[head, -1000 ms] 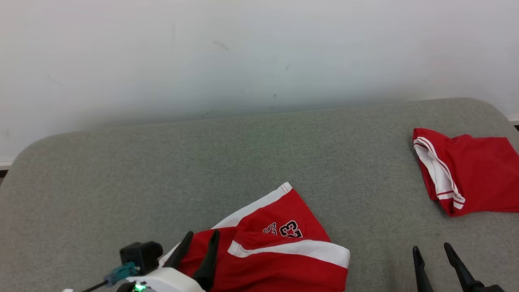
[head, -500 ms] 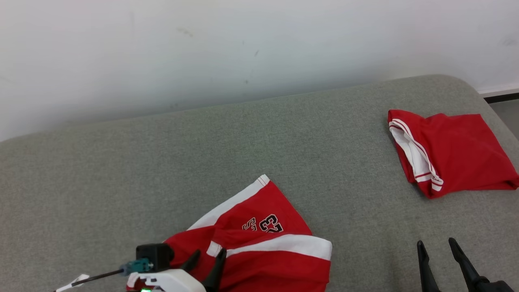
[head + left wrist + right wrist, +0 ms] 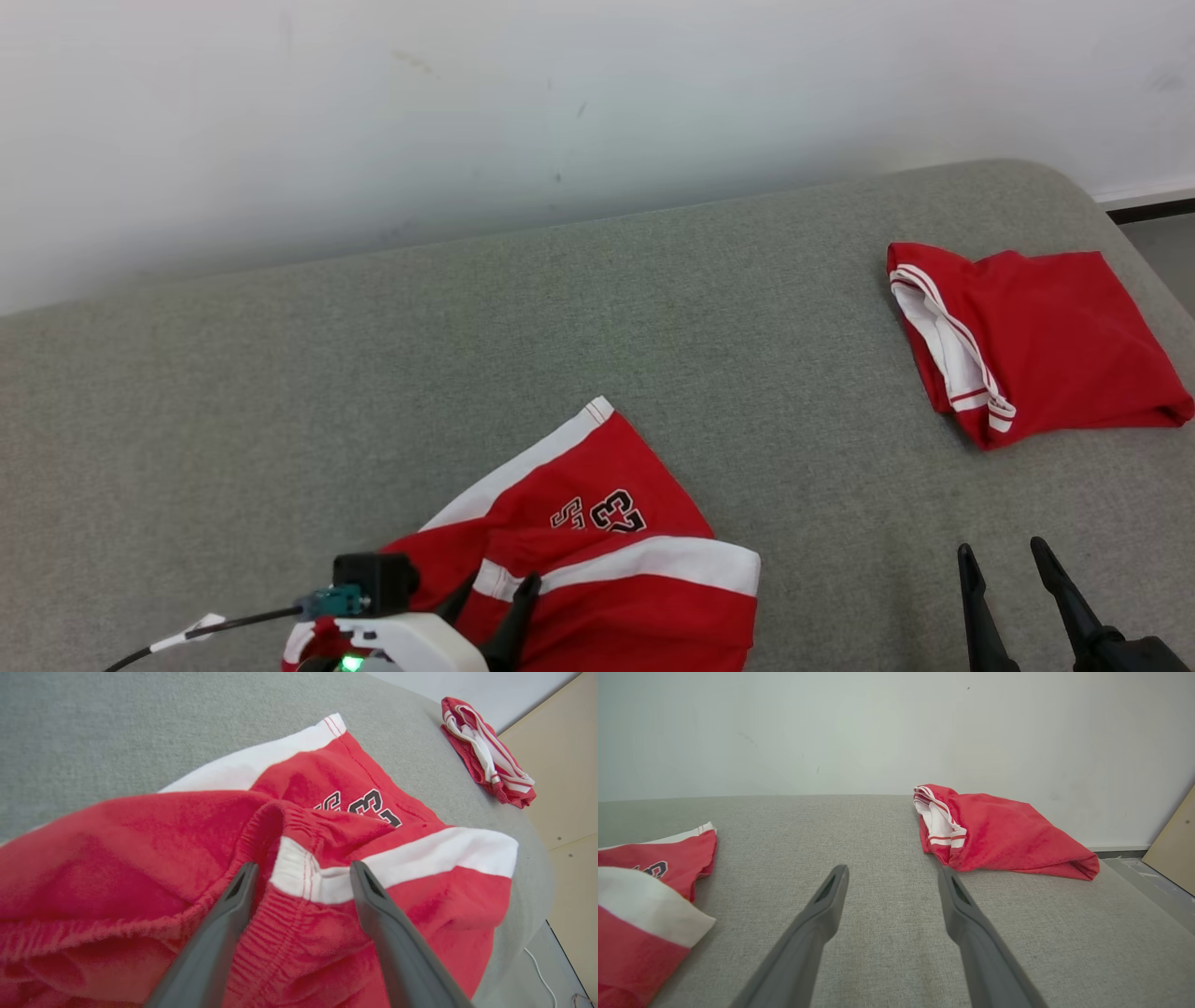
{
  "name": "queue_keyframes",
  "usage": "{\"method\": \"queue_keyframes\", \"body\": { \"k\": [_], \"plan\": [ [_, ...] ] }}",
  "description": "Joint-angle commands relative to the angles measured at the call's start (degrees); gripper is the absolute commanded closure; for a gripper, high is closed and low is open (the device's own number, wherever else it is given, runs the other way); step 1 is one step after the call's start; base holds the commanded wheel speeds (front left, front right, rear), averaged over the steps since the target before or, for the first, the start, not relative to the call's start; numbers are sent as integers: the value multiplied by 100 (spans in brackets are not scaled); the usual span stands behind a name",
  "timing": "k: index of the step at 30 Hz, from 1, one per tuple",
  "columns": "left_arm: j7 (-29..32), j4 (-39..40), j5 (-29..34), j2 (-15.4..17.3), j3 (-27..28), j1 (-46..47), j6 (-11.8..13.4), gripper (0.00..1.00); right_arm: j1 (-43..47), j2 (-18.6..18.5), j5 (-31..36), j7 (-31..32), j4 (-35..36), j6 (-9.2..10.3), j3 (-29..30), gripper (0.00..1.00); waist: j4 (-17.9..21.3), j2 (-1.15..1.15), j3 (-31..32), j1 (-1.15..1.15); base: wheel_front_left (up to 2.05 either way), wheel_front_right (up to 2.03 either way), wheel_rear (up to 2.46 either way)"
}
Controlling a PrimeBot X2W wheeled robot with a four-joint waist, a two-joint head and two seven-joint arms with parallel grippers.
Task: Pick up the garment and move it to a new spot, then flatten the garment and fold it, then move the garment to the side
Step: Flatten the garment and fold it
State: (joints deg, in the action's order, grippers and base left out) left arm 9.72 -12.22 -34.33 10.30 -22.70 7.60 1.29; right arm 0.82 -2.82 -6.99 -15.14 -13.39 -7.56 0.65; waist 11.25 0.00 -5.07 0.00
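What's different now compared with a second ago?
Mostly the view itself swung. The left hand shifted a little across the crumpled red shorts toward their white stripe, open, gripping nothing. The right hand, also open, the folded red garment and the grey pad stayed put.

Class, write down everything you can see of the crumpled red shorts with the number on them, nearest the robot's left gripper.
The numbered shorts are red, fleecy-looking cloth with broad white bands, thin red lines at the hem and a black-and-white 23 print. They lie crumpled, partly folded over themselves, on the grey padded surface. A gathered elastic waistband bunches up between the spread fingers of the left gripper, which is open and not closed on the cloth.
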Motion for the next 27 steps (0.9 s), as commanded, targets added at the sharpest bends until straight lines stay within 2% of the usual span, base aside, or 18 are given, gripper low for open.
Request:
{"method": "queue_keyframes", "body": {
  "k": [1,3,5,6,9,10,11,20,27],
  "plan": [
    [22,8,-91,37,-8,50,-27,0,-69,-17,17,5,-20,15,3,0,14,0,-1,0,0,0,0],
    [74,16,-109,39,-45,72,-71,0,-67,-17,16,4,-32,15,-3,0,38,0,1,0,0,0,0],
    [124,18,-118,42,-75,113,-95,25,-65,-17,19,4,-39,15,-7,0,60,0,3,0,0,0,0],
    [149,15,-122,49,-97,139,-122,45,-68,-17,21,4,-43,15,-10,0,71,0,4,0,0,0,0],
    [267,-24,-126,48,-172,210,-183,75,-81,-17,23,4,-56,15,-16,0,99,0,7,0,0,0,0],
    [315,-51,-130,41,-200,233,-192,95,-82,-17,22,4,-60,15,-21,0,108,0,9,0,0,0,0],
    [372,-90,-157,31,-228,258,-223,100,-85,-17,19,4,-65,15,-26,0,116,0,9,0,0,0,0],
    [610,-544,-147,95,-383,341,-291,100,-114,-17,0,4,-76,15,-51,0,222,0,1,0,0,0,0],
    [267,-698,-300,35,-91,584,-211,100,-171,-17,-18,5,-72,15,-45,0,306,0,-10,0,0,0,0]
  ]
}}
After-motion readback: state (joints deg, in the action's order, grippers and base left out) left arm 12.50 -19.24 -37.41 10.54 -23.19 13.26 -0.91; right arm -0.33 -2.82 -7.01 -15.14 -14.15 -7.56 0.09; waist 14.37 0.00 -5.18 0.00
